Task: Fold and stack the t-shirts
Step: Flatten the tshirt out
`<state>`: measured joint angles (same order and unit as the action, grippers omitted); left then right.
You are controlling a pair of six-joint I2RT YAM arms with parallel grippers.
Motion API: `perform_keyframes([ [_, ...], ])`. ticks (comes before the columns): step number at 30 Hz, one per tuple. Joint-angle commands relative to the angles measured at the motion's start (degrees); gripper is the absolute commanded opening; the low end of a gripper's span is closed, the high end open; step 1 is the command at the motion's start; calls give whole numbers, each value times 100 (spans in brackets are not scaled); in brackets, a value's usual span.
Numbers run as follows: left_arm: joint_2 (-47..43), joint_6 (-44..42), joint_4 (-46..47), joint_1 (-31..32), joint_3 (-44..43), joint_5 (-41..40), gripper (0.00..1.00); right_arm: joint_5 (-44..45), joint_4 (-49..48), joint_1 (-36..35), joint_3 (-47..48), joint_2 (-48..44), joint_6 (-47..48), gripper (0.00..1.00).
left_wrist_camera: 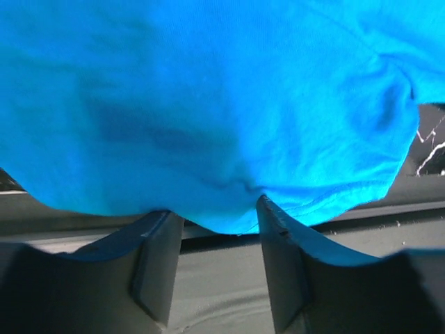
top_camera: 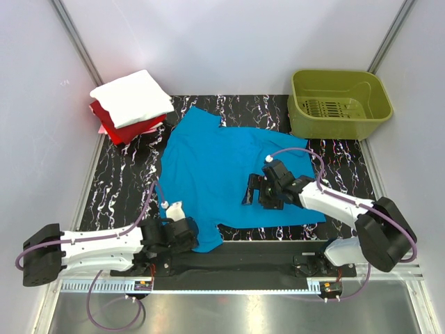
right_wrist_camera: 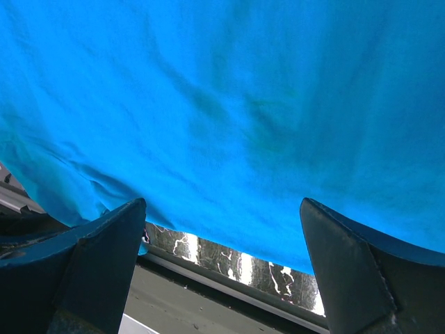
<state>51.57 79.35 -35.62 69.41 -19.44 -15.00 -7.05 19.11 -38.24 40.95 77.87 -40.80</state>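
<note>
The turquoise-blue t-shirt (top_camera: 222, 167) lies spread flat on the black marbled mat (top_camera: 125, 188). At its near left corner sits my left gripper (top_camera: 188, 233), jaws partly apart. The shirt's hem (left_wrist_camera: 229, 209) bulges between the fingertips, and a gap still shows between them (left_wrist_camera: 215, 212). My right gripper (top_camera: 249, 191) hovers over the shirt's near right part and is wide open. Blue cloth (right_wrist_camera: 243, 104) fills its view, with nothing between the jaws (right_wrist_camera: 222, 212). A folded white t-shirt (top_camera: 132, 97) rests on a folded red one (top_camera: 128, 130) at the back left.
An olive-green plastic basket (top_camera: 337, 101) stands at the back right, on the mat. White walls close in both sides and the back. A grey rail runs along the table's near edge under both arm bases.
</note>
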Motion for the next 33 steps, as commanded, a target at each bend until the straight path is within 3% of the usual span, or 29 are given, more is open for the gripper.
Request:
perform_keyframes([
  [1, 72, -86, 125, 29, -199, -573, 43, 63, -14, -52, -34, -436, 28, 99],
  [4, 108, -209, 11, 29, -384, -679, 29, 623, 459, -52, -113, -999, -356, 100],
  [5, 99, -253, -24, 29, -428, -714, 22, 1165, 1140, 44, -140, -1384, -629, 100],
  [8, 29, -288, -235, 29, -587, -784, 0, 1495, 2392, 560, -314, -2299, -1447, 100],
  [13, -226, -297, -507, 29, -736, -890, 0, 2188, 3868, 1239, -579, -4204, -2354, 100],
  [18, -595, -359, -868, -85, -851, -1031, 0, 2401, 4329, 1319, -772, -5026, -3196, 100],
  [21, -832, -455, -938, -243, -816, -987, 0, 2576, 4276, 1319, -835, -5027, -3191, 100],
  [25, -1271, -789, -1149, -699, -859, -943, 0, 3069, 4434, 1319, -212, -3871, -2794, 100],
  [27, -1412, -1227, -1193, -1250, -894, -777, 0, 2650, 3832, 1328, -236, -3359, -2219, 99],
  [29, -1632, -1683, -1255, -1883, -921, -584, 0, 2200, 3837, 1310, -193, -2638, -2152, 100],
  [33, -1642, -1976, -1079, -2317, -1035, -354, 0, 2076, 3828, 1310, -333, -2425, -2178, 100],
])
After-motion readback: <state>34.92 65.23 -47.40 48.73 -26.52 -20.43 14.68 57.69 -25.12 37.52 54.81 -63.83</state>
